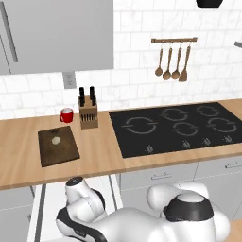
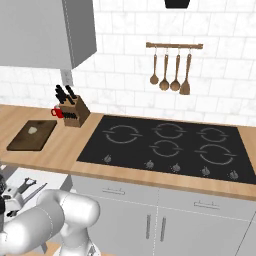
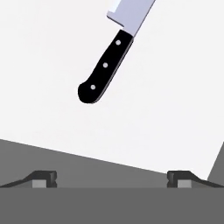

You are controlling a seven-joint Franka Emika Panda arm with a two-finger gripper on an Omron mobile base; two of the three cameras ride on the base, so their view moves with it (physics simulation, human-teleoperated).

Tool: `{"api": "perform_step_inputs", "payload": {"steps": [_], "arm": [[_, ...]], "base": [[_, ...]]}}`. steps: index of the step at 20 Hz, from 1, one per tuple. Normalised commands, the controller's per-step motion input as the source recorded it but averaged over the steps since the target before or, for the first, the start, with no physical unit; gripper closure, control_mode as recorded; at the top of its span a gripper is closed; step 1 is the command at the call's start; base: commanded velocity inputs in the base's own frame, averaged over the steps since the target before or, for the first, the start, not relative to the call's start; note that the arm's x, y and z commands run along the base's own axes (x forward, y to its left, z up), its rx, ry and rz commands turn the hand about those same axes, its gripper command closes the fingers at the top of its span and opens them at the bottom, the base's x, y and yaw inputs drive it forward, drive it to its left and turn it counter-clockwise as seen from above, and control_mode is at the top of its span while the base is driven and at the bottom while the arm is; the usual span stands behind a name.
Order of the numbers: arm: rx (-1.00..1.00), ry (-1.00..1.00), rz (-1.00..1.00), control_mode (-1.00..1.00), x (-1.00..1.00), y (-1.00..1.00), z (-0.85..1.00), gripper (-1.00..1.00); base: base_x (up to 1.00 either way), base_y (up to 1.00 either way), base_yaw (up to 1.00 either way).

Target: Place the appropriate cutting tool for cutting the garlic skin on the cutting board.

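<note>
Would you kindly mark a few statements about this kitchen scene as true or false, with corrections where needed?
1. The garlic lies on the cutting board. True.
2. The knife already rests on the cutting board. False: it lies on a white surface in front of the tool, and the board holds just the garlic.
3. The tool is open and holds nothing. True.
4. The red mug stands to the right of the knife block in the left base view. False: it stands to the block's left.
5. Four wooden utensils hang on the wall above the stove. True.
</note>
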Motion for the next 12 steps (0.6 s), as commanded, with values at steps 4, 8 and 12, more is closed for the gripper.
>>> {"api": "perform_step_inputs", "payload": {"steps": [4, 8, 12], "arm": [[0.0, 0.0, -0.01, -1.0, 0.39, -0.08, 0.0, -1.0], [0.0, 0.0, -0.03, -1.0, 0.45, -0.02, 0.0, -1.0], [0.0, 0.0, -0.07, -1.0, 0.27, 0.01, 0.0, -1.0]], "base": [[0.0, 0.0, 0.0], [0.0, 0.0, 0.0], [0.0, 0.0, 0.0]]}}
